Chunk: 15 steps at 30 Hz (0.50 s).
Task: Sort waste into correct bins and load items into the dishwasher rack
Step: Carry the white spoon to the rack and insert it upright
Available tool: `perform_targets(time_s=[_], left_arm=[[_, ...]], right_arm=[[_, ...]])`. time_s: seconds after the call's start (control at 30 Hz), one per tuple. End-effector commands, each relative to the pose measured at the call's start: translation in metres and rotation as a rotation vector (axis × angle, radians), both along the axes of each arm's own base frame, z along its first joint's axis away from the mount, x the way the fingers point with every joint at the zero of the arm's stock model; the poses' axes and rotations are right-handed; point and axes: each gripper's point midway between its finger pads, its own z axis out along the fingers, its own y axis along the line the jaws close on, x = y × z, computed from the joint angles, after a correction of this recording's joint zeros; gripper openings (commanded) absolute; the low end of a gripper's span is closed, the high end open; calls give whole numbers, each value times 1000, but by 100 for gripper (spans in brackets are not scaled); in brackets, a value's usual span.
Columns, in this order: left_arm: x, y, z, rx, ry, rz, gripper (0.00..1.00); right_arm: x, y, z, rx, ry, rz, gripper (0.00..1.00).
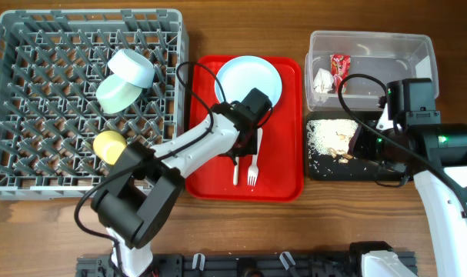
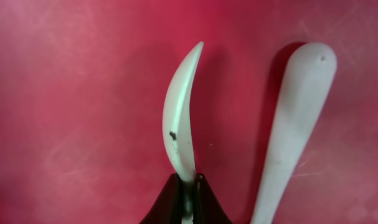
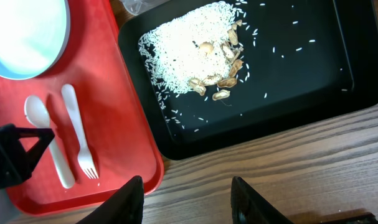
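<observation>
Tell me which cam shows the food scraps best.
Right wrist: food scraps close and sharp, rice and nut-like bits on the black tray. Overhead shows them small and far. Left wrist: none.

Left wrist view: fork (image 2: 294,118) tines cut off by the lower edge; spoon (image 2: 179,118) handle hidden inside the left gripper (image 2: 187,186), itself cropped to its tips. Right wrist view: plate (image 3: 20,31) cropped at the top-left corner; black tray (image 3: 301,93) cropped at the top.
</observation>
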Motion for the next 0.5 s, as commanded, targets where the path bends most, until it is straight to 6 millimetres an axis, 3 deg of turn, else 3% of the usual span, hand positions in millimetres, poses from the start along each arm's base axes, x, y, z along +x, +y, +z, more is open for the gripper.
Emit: perform_targets(time_s=[0.0, 0.17, 0.3, 0.4, 0.47], left_arm=[[8, 11, 36, -25, -82, 22, 4], [19, 42, 86, -42, -176, 34, 4], [31, 85, 127, -46, -261, 38, 4], [40, 121, 141, -21, -297, 61, 4], [44, 145, 140, 8, -287, 80, 4]], right_arm=[[0, -2, 5, -12, -15, 12, 46], [0, -2, 5, -12, -15, 13, 46], [0, -2, 5, -12, -15, 13, 45], [0, -2, 5, -12, -15, 12, 45], [0, -2, 5, -11, -15, 12, 46]])
